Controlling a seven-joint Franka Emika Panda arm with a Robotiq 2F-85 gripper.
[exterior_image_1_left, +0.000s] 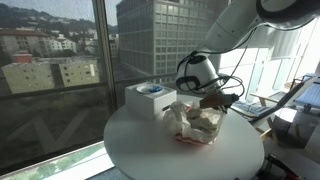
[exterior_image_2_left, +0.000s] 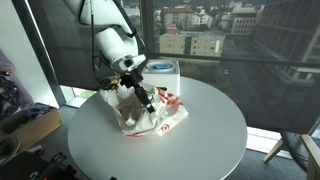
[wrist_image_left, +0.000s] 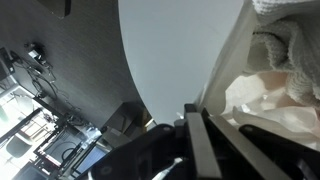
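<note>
A crumpled white plastic bag with red markings (exterior_image_1_left: 198, 122) (exterior_image_2_left: 152, 120) lies on a round white table (exterior_image_1_left: 150, 148) (exterior_image_2_left: 212, 132). My gripper (exterior_image_1_left: 216, 102) (exterior_image_2_left: 148, 100) is low over the bag's top edge and grips it. In the wrist view the two fingers (wrist_image_left: 200, 128) are pressed together, with the bag's edge pinched between them. The bag (wrist_image_left: 272, 92) bunches just to their right and the bare tabletop (wrist_image_left: 180, 50) lies beyond.
A white box with a blue item on top (exterior_image_1_left: 148, 98) (exterior_image_2_left: 162, 72) stands on the table just behind the bag, by the window. Large windows surround the table. Cables and clutter (exterior_image_2_left: 20, 125) sit on the floor beside it.
</note>
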